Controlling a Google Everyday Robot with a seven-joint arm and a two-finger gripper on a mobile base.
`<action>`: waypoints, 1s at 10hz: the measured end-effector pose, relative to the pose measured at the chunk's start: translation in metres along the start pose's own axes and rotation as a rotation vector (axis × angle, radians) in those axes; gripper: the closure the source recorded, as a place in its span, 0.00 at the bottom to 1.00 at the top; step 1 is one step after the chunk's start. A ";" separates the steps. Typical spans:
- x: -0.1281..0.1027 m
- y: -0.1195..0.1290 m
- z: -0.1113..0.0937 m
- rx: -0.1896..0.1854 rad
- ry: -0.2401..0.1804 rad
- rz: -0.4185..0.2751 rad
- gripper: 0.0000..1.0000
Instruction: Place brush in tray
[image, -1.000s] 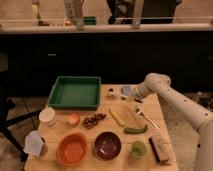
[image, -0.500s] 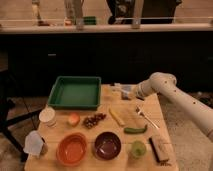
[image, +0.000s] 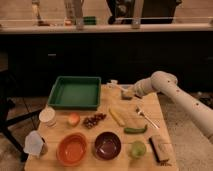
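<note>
The green tray (image: 75, 93) sits at the back left of the wooden table (image: 152, 107), and nothing lies in it. My gripper (image: 127, 93) hangs just right of the tray's right wall, low over the table's back edge. It is shut on the brush (image: 119, 86), a pale slender stick that points left and slightly up from the fingers towards the tray's far right corner. The brush's tip stands close to the tray's rim but outside it. My pale arm (image: 170, 87) reaches in from the right.
In front of the tray lie a white cup (image: 47, 116), a peach (image: 74, 119), grapes (image: 93, 120), a banana (image: 117, 116), a fork (image: 146, 118) and a green vegetable (image: 135, 130). An orange bowl (image: 72, 149), maroon bowl (image: 107, 145), green apple (image: 137, 149) and scrub brush (image: 160, 148) line the front.
My gripper has risen with the brush in it, and the brush's free end now sits higher and nearer the tray's corner.
</note>
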 end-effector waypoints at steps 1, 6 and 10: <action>-0.013 0.008 0.002 -0.015 -0.013 -0.028 1.00; -0.061 0.034 0.016 -0.088 -0.024 -0.175 1.00; -0.062 0.035 0.017 -0.097 -0.022 -0.188 1.00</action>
